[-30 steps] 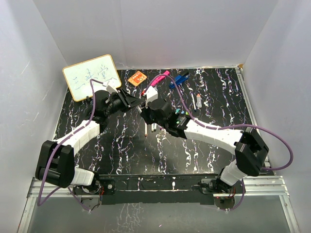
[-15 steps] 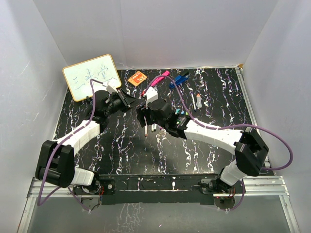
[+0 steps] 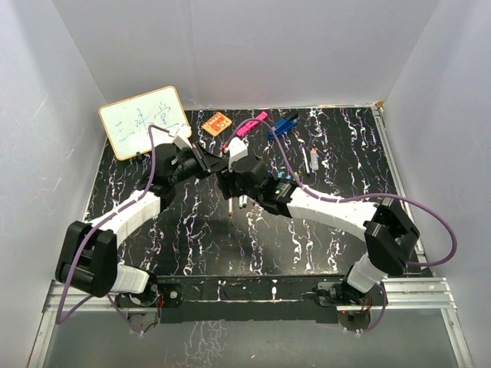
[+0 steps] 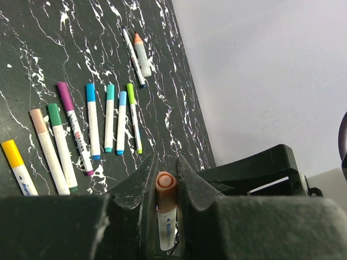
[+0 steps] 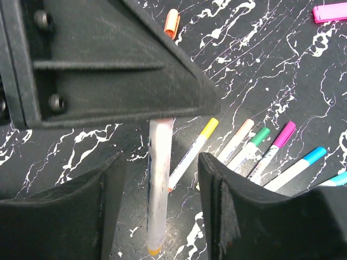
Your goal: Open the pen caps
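Observation:
My left gripper [image 4: 165, 161] [image 3: 209, 163] is shut on a white marker pen [image 4: 167, 227] at its peach-orange pen cap [image 4: 166, 188]. In the right wrist view the pen's white barrel [image 5: 159, 184] hangs down from the left gripper's black body [image 5: 108, 65]. It sits between the fingers of my right gripper [image 5: 160, 216] [image 3: 228, 182], which is open with a gap on each side of the barrel. Several capped pens lie in a row on the black marbled table [image 4: 32, 59]: yellow [image 4: 12, 154], green [image 4: 54, 115], purple [image 4: 65, 95], blue [image 4: 90, 92]. A loose orange cap [image 5: 172, 23] lies apart.
At the back of the table are a whiteboard [image 3: 144, 120], an orange card [image 3: 217, 123], a pink highlighter [image 3: 251, 125] and a blue clip tool [image 3: 282, 126]. Two more pens [image 3: 310, 159] lie to the right. White walls close in three sides.
The left gripper has closed on the pen's capped end. The right gripper's jaws have opened off the barrel. Both grippers have shifted a little.

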You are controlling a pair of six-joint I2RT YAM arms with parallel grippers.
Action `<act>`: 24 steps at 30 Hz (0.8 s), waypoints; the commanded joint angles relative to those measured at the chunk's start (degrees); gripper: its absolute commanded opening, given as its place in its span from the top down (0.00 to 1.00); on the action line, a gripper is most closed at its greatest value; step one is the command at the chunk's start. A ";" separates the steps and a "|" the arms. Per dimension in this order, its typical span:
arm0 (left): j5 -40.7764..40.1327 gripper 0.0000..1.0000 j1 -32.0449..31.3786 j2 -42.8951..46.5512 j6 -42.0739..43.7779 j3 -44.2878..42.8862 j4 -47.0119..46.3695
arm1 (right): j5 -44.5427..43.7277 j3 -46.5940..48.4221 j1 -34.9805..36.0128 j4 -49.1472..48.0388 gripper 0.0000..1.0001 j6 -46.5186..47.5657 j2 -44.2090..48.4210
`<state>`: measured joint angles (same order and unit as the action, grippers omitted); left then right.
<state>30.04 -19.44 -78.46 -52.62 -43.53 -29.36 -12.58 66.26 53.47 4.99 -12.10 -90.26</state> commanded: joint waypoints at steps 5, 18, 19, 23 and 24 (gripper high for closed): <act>-0.58 1.00 -2.06 -0.79 2.69 -2.71 1.19 | -1.13 4.12 -0.73 -2.00 0.62 0.01 -0.75; -12.35 1.00 -0.59 -1.29 7.35 -9.70 11.72 | 0.06 -3.14 -1.09 -0.42 1.00 -2.34 2.20; -12.63 1.00 0.40 -2.25 7.65 -11.25 12.28 | 0.36 -4.93 -1.09 -0.16 1.00 -2.95 3.07; -10.75 1.00 6.34 -6.85 7.27 -15.25 11.71 | 1.12 -11.75 -1.09 0.09 1.00 -5.73 6.90; -9.83 1.00 7.53 -8.19 6.93 -15.94 11.15 | 0.83 -13.06 -1.13 0.18 1.00 -6.29 7.85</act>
<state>26.35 -20.84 -83.46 -47.09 -54.02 -16.16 -12.51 59.51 51.68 -0.54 -15.64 -87.39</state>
